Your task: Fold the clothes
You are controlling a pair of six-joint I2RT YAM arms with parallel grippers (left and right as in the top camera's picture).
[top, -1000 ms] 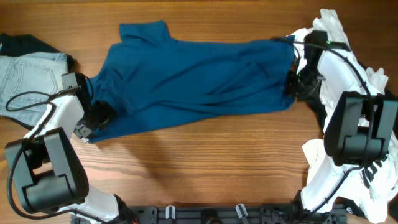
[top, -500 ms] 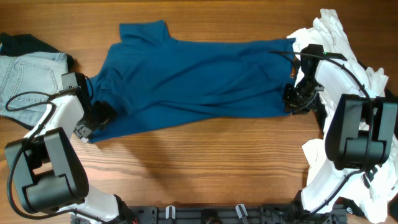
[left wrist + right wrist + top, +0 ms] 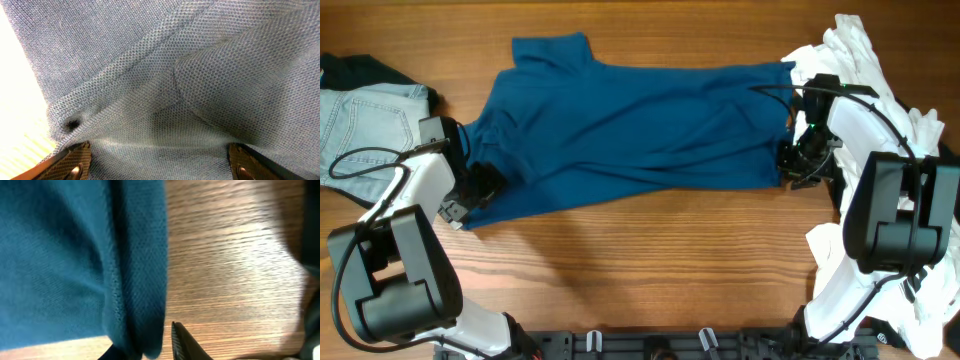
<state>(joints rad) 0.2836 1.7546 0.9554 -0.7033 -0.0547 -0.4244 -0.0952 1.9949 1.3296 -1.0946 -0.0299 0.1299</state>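
Left wrist view first: the left gripper has its fingers spread wide at the lower corners of the picture. The shirt lies right across the lens, its knit and a seam sharp, so nothing is clamped there. On the right wrist view, the right gripper has its tips drawn close, with the shirt's doubled hem filling the gap between them. We read that as a pinch still closing on the hem, though how firm it will be we cannot tell. Bare wooden table shows just beside it.

From overhead, the shirt lies lengthwise across the middle of the table, rumpled, with long creases. One end is at the left arm and the hem end at the right. Denim shorts sit at the far left edge, and a heap of white garments lies behind the right arm.

We judge the fabric thin, light and limp — it should sag from any single hold and slide easily on the smooth wood. We would take hold at doubled edges, meaning hem corners and shoulder seams, with one arm at each end so the edge between them stays taut.
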